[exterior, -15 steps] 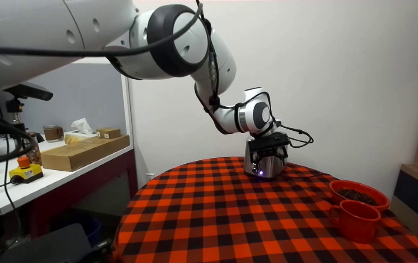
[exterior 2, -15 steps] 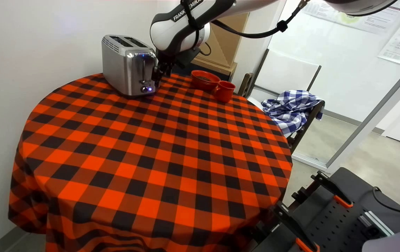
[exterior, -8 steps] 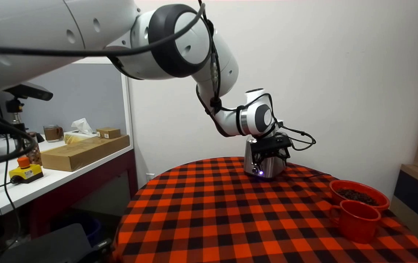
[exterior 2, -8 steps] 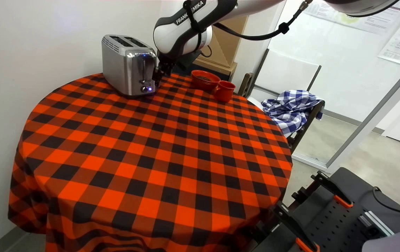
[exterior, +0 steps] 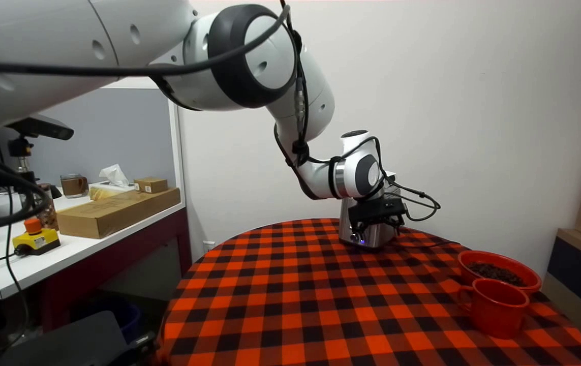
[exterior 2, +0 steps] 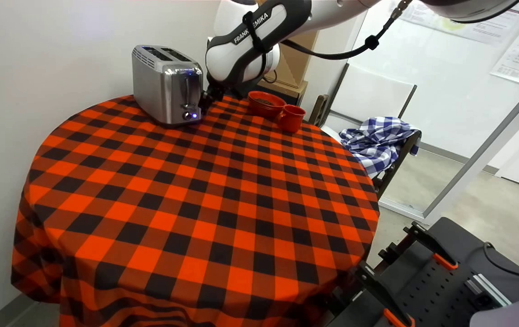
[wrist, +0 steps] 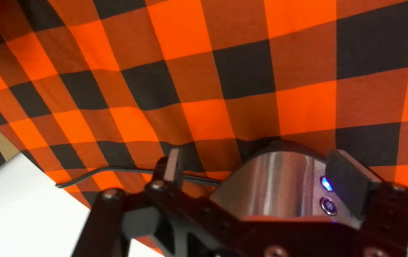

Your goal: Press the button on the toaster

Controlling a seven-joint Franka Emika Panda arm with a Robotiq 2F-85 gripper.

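Note:
The silver toaster (exterior 2: 152, 86) stands upright by the wall on the checked tablecloth, its slots on top. In an exterior view the arm partly hides it (exterior: 345, 218). In the wrist view the toaster's shiny end (wrist: 271, 182) sits between my fingers, with a blue-lit button (wrist: 326, 183) and a button with a snowflake-like mark (wrist: 328, 206). My gripper (wrist: 255, 160) is open and empty, its jaws wide apart. The right finger's pad (wrist: 348, 182) overlaps the lit button's edge; I cannot tell if it touches. In both exterior views the gripper (exterior: 375, 233) is low at the toaster's end panel.
A red bowl (exterior 2: 259, 109) with dark bits in it and a red mug (exterior 2: 292, 119) stand together on the round table (exterior 2: 195, 195). A black cord (wrist: 118, 168) runs from the toaster over the cloth. The white wall (exterior: 448, 127) is close behind the toaster.
My gripper and wrist have moved down along the toaster's end, and the wrist has tilted slightly. The toaster has not moved and its blue light is still lit. The gripper stays open.

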